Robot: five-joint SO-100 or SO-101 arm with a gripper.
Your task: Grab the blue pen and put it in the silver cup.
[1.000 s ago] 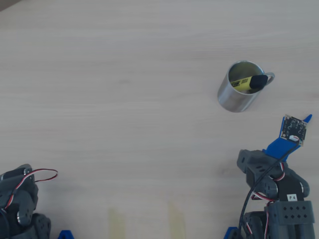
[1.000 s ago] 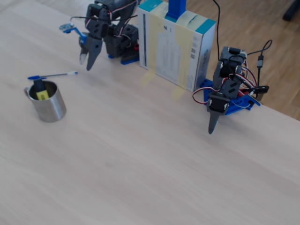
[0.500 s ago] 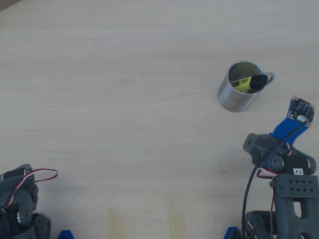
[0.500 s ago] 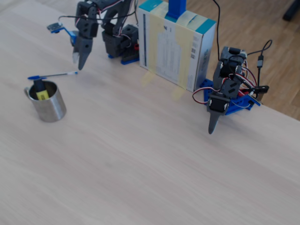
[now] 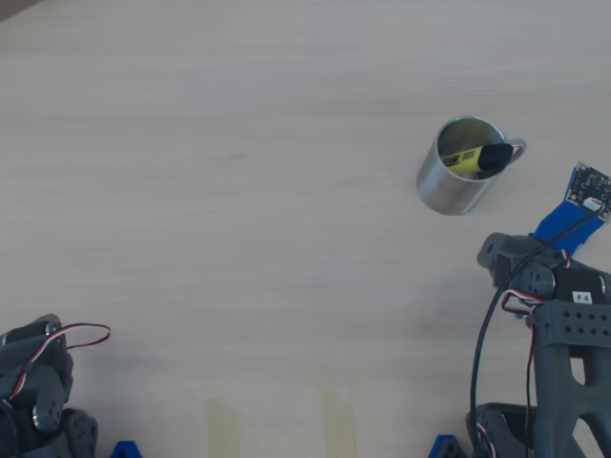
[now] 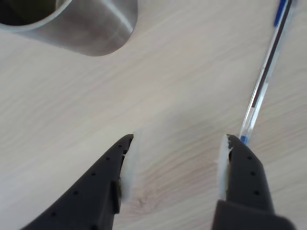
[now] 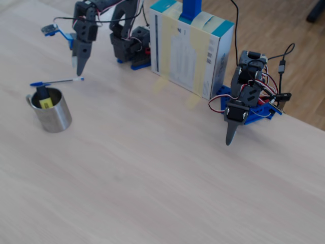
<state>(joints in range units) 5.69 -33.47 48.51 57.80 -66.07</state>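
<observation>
Gripper [image 6: 177,143] part open above bare table [image 6: 158,86], nothing between the white-padded fingers [image 6: 128,160]; in the wrist view, right fingertip just at the tip end of the blue pen [image 6: 263,81]. Pen flat on the wood, slanting from that fingertip up to the top right edge of the wrist view, blue cap at the far end, clear barrel with dark core nearer the claw.

Silver cup [image 6: 91,26] at upper left in the wrist view, apart from the pen, upright, only its lower wall and part of the rim in frame.

From the fixed view: cup [image 7: 53,116] upright near the left edge, handle to its left, with a yellow highlighter [image 7: 43,99] standing inside, black cap up. Pen [image 7: 55,81] just behind the cup, lying roughly level, cap end left. Gripper [image 7: 79,68] hanging point-down over the pen's right end. A second arm [image 7: 242,101] well to the cup's right, beside a cardboard box [image 7: 190,48].

From overhead: cup [image 5: 456,186] with highlighter [image 5: 475,158] leaning across its mouth; pen not visible there.
</observation>
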